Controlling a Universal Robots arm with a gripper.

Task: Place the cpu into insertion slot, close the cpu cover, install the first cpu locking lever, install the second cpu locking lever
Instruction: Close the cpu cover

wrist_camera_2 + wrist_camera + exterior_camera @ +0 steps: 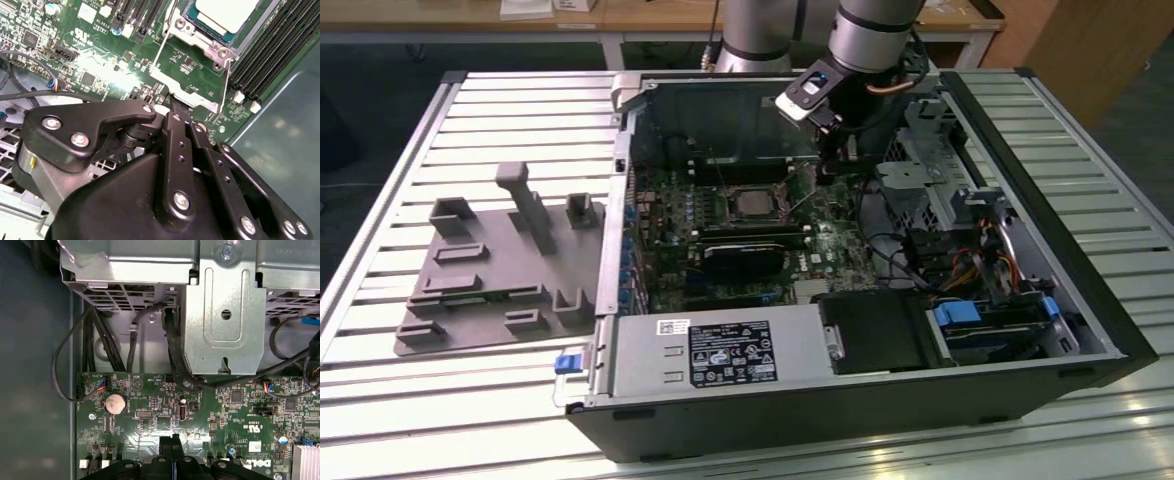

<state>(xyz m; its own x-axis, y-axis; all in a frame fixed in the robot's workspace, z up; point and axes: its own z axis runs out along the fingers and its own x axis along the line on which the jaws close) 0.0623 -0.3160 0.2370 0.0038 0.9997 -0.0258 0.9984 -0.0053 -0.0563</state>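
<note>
In the exterior view, an open computer case (827, 425) lies on a slatted table (414, 400). A grey moulded tray (467, 300) sits beside it on the exterior view's left. The arm (874, 35) reaches down from the far side into the case. The gripper (833, 160) is low over the green circuit board (667, 220), just to the exterior view's right of the socket. The cpu (754, 203) lies flat in that socket, near the middle of the board. A power supply (720, 355) fills the near edge of the case.

In the second wrist view, the cpu (225, 12) sits in its socket with its pale metal top showing. The cpu cover (187, 87) is not down over it: the thin frame is raised, its free edge towards the gripper (172, 102). The two black fingers (177, 135) are pressed together with no gap, and their tips meet that free edge. Whether they pinch the metal or only touch it cannot be told.

In the first wrist view, the gripper (170, 440) shows the same narrow seam between its fingers. Beyond it are the board (225, 415), a coin battery (115, 403), black cables (100, 340) and a metal drive cage (225, 315).
</note>
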